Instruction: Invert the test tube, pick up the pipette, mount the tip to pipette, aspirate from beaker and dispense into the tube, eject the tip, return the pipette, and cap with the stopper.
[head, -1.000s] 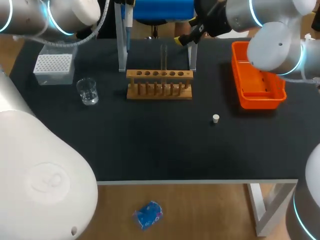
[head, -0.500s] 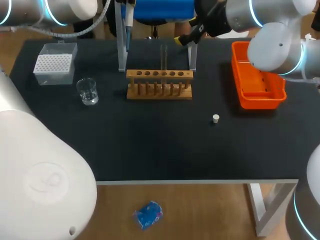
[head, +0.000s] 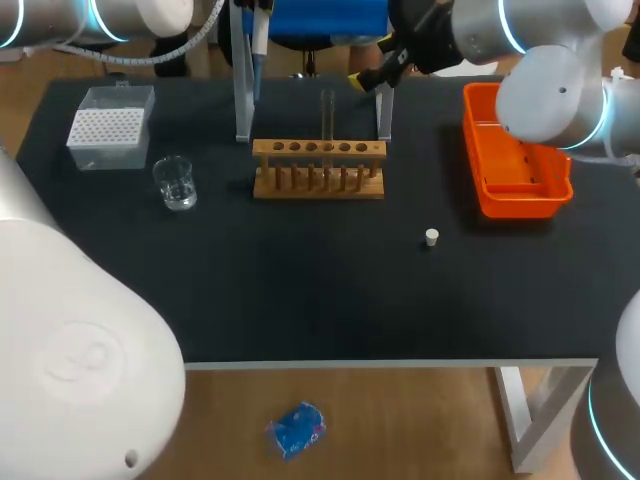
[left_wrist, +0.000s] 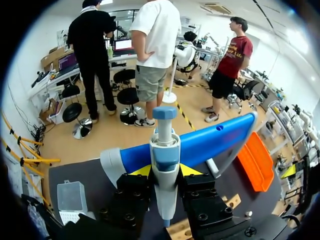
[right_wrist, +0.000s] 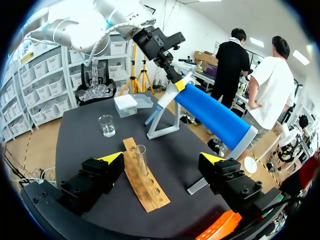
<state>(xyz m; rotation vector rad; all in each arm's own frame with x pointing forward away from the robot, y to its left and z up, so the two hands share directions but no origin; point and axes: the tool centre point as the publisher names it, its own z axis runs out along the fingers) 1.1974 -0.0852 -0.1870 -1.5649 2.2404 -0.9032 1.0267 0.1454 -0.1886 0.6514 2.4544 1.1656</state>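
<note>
Pipette (left_wrist: 165, 150) stands clamped upright within left pincer (left_wrist: 165, 171).

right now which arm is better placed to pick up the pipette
Left. The left gripper has both yellow tips against the pipette at the blue stand. The right gripper is open over the rack, with the pipette well ahead of it.

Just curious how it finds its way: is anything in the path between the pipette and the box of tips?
Nothing visible. The pipette, held by the left tool at its stand, has bare table toward the tip box; the beaker stands nearer the front, off that line.
</note>
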